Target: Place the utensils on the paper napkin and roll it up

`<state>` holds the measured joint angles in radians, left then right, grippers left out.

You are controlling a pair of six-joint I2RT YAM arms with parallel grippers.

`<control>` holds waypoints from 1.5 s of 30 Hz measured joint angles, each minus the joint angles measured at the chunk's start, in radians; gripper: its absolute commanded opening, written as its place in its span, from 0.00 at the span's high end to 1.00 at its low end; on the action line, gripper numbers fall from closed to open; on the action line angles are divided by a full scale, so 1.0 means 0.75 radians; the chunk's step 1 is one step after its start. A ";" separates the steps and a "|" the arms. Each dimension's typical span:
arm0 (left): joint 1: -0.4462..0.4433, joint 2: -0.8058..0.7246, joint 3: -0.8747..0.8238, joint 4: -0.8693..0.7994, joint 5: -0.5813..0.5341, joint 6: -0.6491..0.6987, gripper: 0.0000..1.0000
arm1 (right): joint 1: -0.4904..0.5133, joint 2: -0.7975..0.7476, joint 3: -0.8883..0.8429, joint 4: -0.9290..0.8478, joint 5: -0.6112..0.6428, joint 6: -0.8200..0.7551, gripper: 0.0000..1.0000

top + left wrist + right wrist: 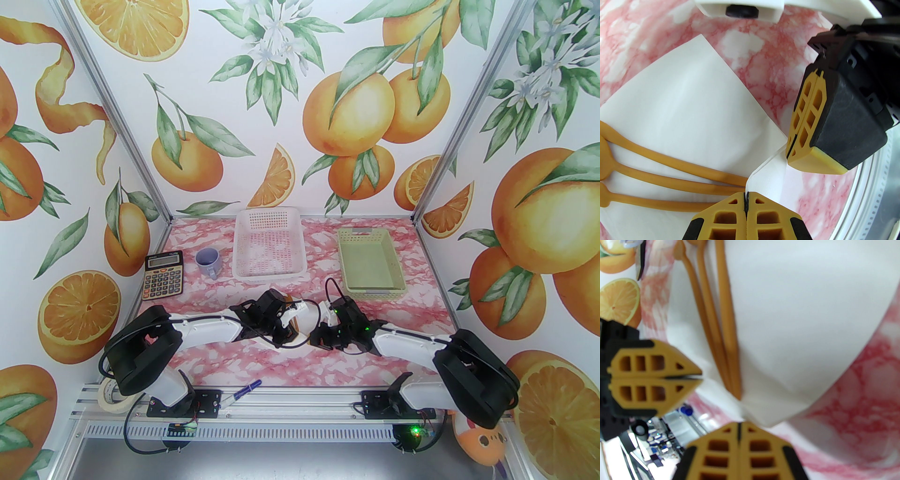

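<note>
Top external: high above the paper napkin (677,105) on its near side, facing down and forward, far off. Left wrist and right wrist: just over it, very close, from opposite sides. All three share it.

The paper napkin (677,98) was thin, matt white paper, faintly creased, the utensils (670,164) looked like smooth, dull orange-brown plastic, the tabletop (764,77) had a smooth pink marbled finish, and the left pincer (745,195) showed ribbed mustard plastic backed with matt black.

bright, even light; right wrist view blurred, edges warped.
</note>
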<state>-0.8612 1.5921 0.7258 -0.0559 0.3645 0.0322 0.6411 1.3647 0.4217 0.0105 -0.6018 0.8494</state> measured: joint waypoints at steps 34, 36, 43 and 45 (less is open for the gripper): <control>0.016 0.020 -0.018 0.040 -0.031 -0.010 0.88 | 0.009 0.194 0.061 0.132 0.001 -0.001 1.00; 0.016 0.020 -0.024 0.044 -0.029 -0.021 0.83 | 0.009 0.202 0.061 0.131 0.002 -0.002 1.00; 0.019 0.009 -0.038 0.055 -0.030 -0.046 0.74 | 0.009 0.215 0.061 0.131 0.005 -0.006 1.00; 0.021 -0.031 -0.047 0.040 -0.033 -0.064 0.73 | 0.009 0.215 0.061 0.131 0.005 -0.006 1.00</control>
<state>-0.8452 1.5692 0.6903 -0.0261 0.3397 -0.0158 0.6476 1.5261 0.4675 0.1089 -0.5983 0.8448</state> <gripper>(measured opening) 0.257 0.054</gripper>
